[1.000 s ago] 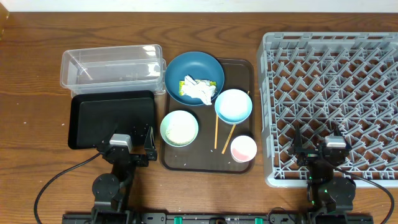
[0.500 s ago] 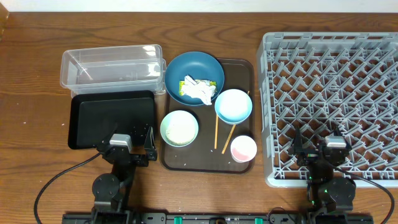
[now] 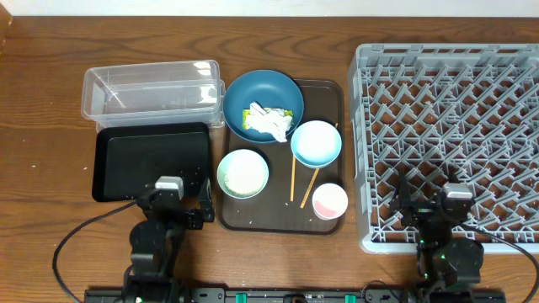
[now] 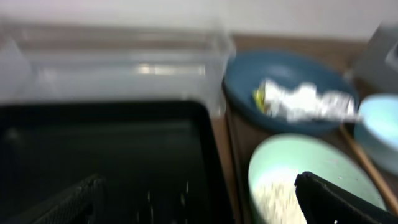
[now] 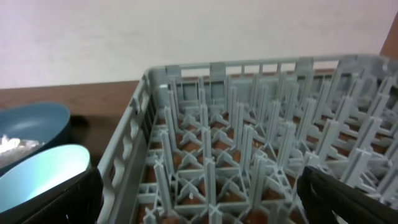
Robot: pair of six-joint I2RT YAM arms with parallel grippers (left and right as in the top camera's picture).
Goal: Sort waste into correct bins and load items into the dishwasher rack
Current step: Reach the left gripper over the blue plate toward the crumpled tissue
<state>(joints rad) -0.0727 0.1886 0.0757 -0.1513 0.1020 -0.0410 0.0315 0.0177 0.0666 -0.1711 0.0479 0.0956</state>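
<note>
The dishwasher rack (image 3: 446,126) fills the counter's right side, beneath the right fingers (image 3: 402,202), spread and empty; the dark-blue bowl (image 3: 263,94) holds the crumpled tissue (image 3: 269,122), lying slantwise, ahead and right of the left fingers (image 3: 205,192); these, the nearer pair, stand apart and empty, low at the black tray's (image 3: 143,160) near edge.

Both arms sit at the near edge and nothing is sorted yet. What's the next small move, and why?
Probably swing the left tool forward and right, toward the crumpled tissue in the dark-blue bowl. That tool is open and empty over the black tray, on the bowl's side of the table. The tissue lies uncovered on top, and the bowl shouldn't reach the rack with waste inside.
</note>
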